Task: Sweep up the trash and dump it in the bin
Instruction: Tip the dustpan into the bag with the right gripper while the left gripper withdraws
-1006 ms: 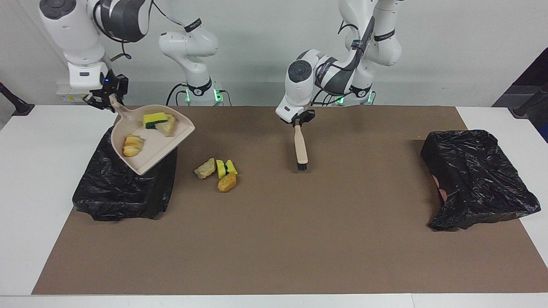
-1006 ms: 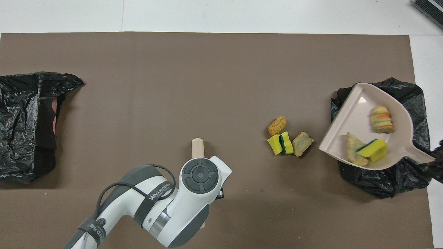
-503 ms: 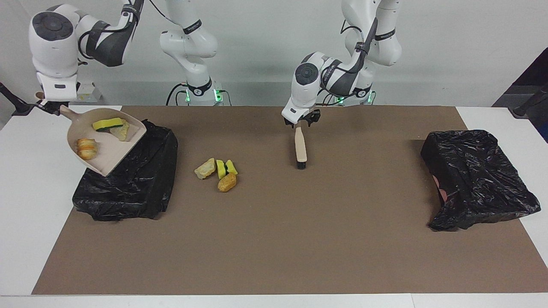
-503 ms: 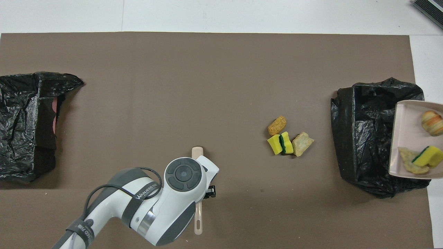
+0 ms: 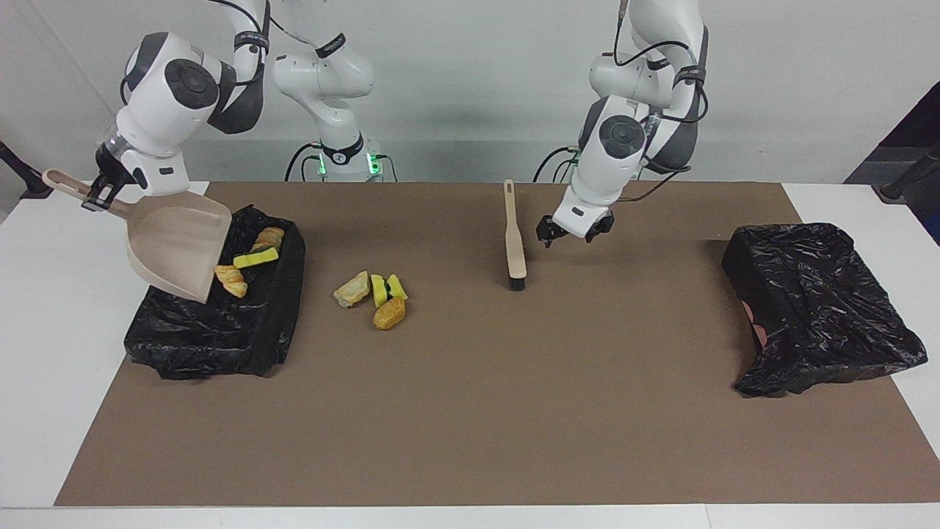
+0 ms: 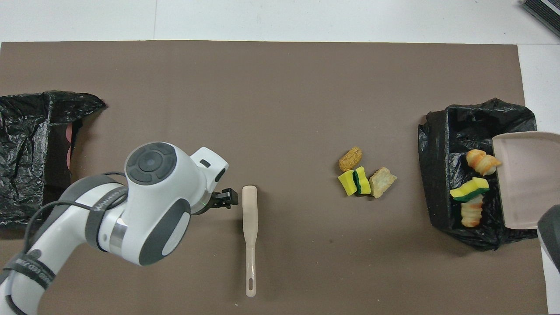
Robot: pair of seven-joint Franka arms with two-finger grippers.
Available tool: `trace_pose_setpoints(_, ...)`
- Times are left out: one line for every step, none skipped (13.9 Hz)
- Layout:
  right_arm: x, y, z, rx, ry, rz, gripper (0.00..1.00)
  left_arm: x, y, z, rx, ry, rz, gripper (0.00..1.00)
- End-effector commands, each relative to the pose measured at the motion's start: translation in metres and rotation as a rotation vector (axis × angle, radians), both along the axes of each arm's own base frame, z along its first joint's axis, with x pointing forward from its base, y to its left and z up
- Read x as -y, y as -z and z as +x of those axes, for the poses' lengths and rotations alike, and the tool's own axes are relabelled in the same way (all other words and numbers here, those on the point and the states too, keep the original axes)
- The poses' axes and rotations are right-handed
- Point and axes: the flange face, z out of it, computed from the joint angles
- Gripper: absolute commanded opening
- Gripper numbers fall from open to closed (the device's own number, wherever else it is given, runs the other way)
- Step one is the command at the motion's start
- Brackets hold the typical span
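Facing view: the right gripper (image 5: 94,195) is clamping the handle of the beige dustpan (image 5: 176,251), which is now tipping steeply, mouth down, over the black-lined bin (image 5: 220,323) at the right arm's end of the table. A second ago the pan was riding nearly level with three pieces inside; now those pieces, a sponge piece (image 5: 255,258) and two bread-like nuggets, are sliding off its lip into the bin. The left gripper (image 5: 573,229) is hanging over the brown mat (image 5: 470,411) beside the brush (image 5: 514,235), its fingers now spread and holding nothing. A second ago it was gripping the brush; the brush is now lying flat on the mat. A cluster of leftover trash (image 5: 373,296) is lying on the mat between the brush and the bin. A second black-bagged bin (image 5: 815,305) is sitting at the left arm's end of the table.

Overhead view: the dustpan (image 6: 525,179) is showing its emptying floor over the bin (image 6: 437,192), with the three dumped pieces at the bin's mouth. The brush (image 6: 250,227) is lying lengthwise, free of the left gripper (image 6: 225,199). The leftover trash (image 6: 361,173) is staying unswept.

The first load appears to be dumped; judging by the remaining pile, another sweep is still needed, and the brush will have to be picked up again.
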Motion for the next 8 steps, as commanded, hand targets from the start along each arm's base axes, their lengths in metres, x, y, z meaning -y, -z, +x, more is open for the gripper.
trace_pose_setpoints(-0.002,-0.010,-0.009,-0.022,-0.045,-0.039,0.00,-0.055,-0.040,0.033,0.026,0.021,-0.005,1.00)
trace_pose_setpoints(-0.008,-0.016,-0.008,-0.017,-0.052,-0.044,0.00,-0.078,-0.053,0.043,0.038,0.023,-0.013,1.00)
trace_pose_setpoints(-0.011,-0.033,-0.013,0.002,-0.041,-0.048,0.00,-0.095,-0.065,0.052,0.061,0.026,-0.022,1.00)
trace_pose_setpoints(-0.008,-0.051,-0.018,0.028,0.006,-0.047,0.00,-0.119,-0.072,0.060,0.077,0.028,-0.028,1.00)
trace_pose_setpoints(-0.017,-0.064,-0.021,0.040,0.052,-0.022,0.00,-0.141,-0.080,0.062,0.089,0.043,-0.033,1.00)
trace_pose_setpoints(-0.031,-0.075,-0.024,0.058,0.126,0.039,0.00,-0.163,-0.088,0.066,0.087,0.073,-0.035,1.00)
trace_pose_setpoints(-0.044,-0.079,-0.030,0.073,0.203,0.077,0.00,-0.178,-0.101,0.068,0.069,0.115,-0.027,1.00)
trace_pose_setpoints(-0.067,-0.085,-0.033,0.110,0.252,0.098,0.00,-0.186,-0.111,0.067,0.046,0.152,-0.014,1.00)
